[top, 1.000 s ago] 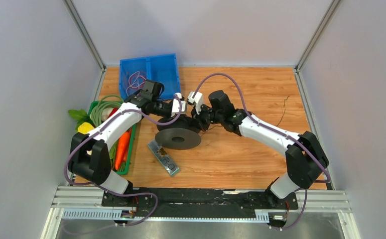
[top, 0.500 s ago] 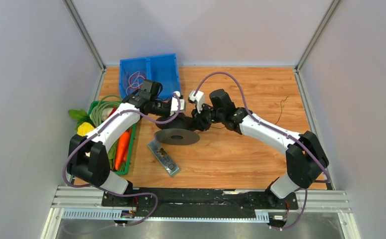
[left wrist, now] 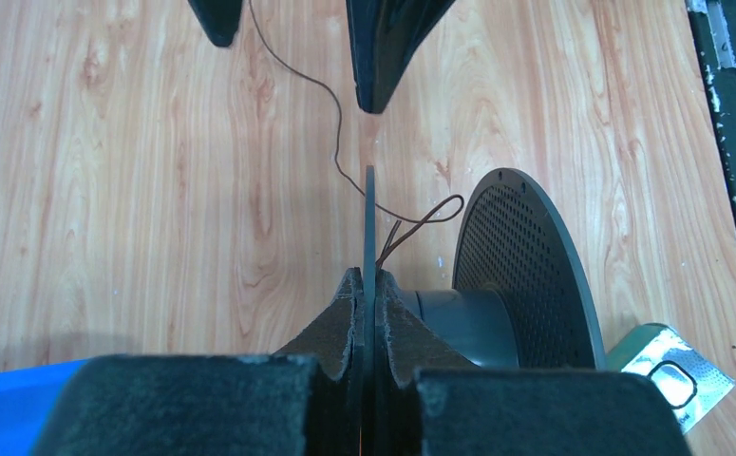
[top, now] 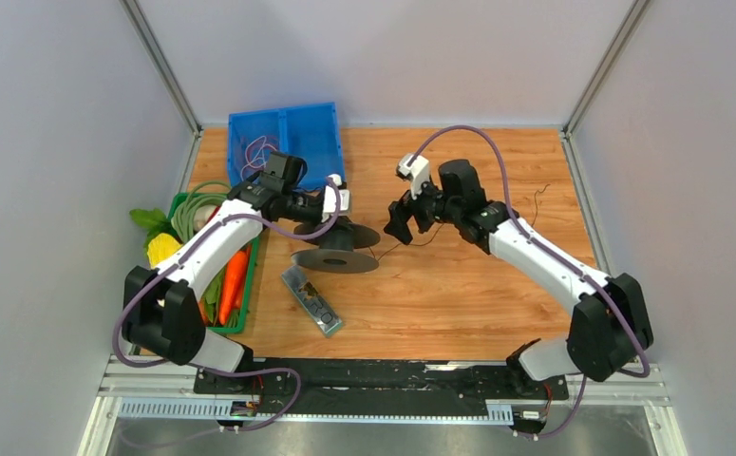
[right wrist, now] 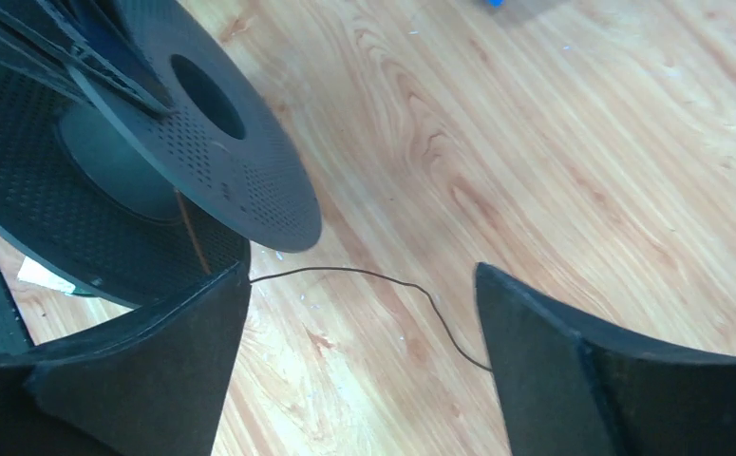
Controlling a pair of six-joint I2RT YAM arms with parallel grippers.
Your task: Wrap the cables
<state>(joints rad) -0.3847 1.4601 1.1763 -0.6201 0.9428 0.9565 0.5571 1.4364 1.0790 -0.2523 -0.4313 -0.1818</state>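
Wood table (top: 497, 304) inside grey walls, seen from above. Black spool (top: 337, 255) just at 9 o'clock of table centre, tipped up off flat. Rim of one flange clamped tight in left gripper (left wrist: 368, 285), pads (left wrist: 337, 318) pressed to both faces, hub and second flange off at 3 o'clock in wrist view. Thin dark cable (left wrist: 336, 147) leaving spool with small loop by flange, then snaking loose over wood toward 3 o'clock; a strand or so on hub, most of length apparently unwound. At 3 o'clock of spool, right gripper (right wrist: 361, 280) with fingers spread wide, gripping nothing, cable passing under gap between them; height above wood hard to tell. Blue bin (top: 311, 133) at 11 o'clock, green tray (top: 237, 328) at 9, foil packet (top: 312, 302) at 6 of spool, none involved. Handling, as judgement: near weightless, limp, far thinner than a finger, so likely to slip out of pads unless closed fully and centred; likely to kink or snag on flange rim. Best hold probably on free run just at 3 o'clock of spool, close enough to steer onto hub, light tension only. Spool rigid and light, apt to pivot in single rim pinch if pulled hard.
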